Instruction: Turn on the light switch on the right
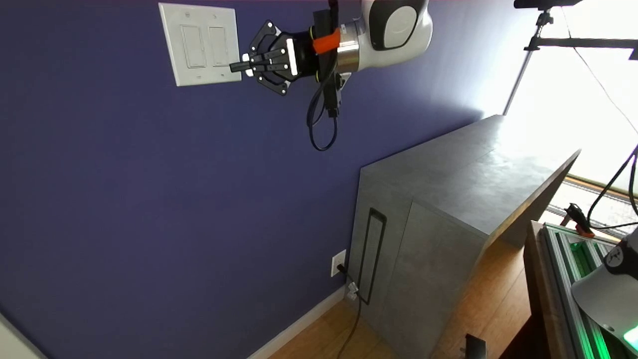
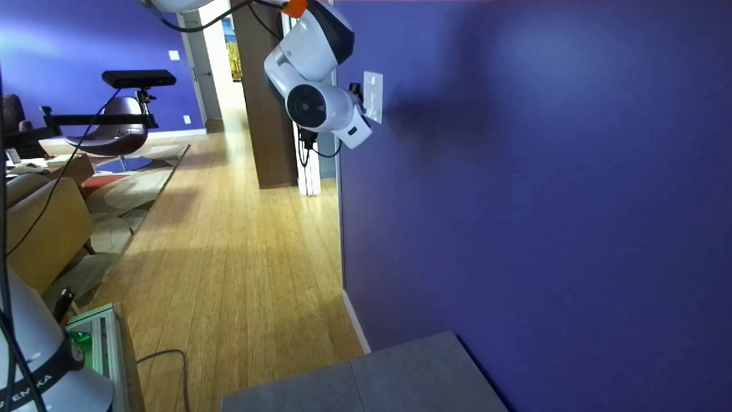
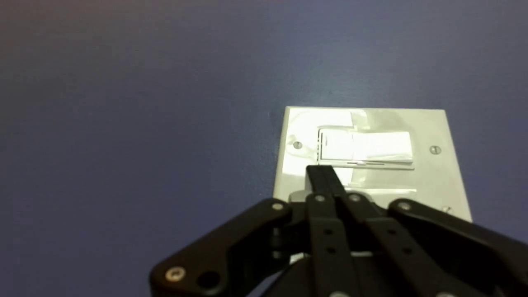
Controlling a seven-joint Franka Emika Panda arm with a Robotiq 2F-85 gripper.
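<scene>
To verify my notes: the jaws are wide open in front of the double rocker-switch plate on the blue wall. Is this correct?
Not open: the wrist view shows closed jaws, in front of the double rocker-switch plate on the blue wall.

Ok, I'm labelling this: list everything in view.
switch plate: one, white, on near purple wall
right paddle: one, white, in plate
left paddle: one, white, beside it
cabinet: one, grey, against wall
outlet: one, white, low beside cabinet
table: one, brown, near cabinet
camera: one per exterior view, black, stand-mounted
rug: one, multicoloured, on floor
sofa: one, tan, by rug
shell chair: one, purple-brown, beyond sofa
arm: one, white, extended toward wall
hand: one, black, near plate's lower right
</scene>
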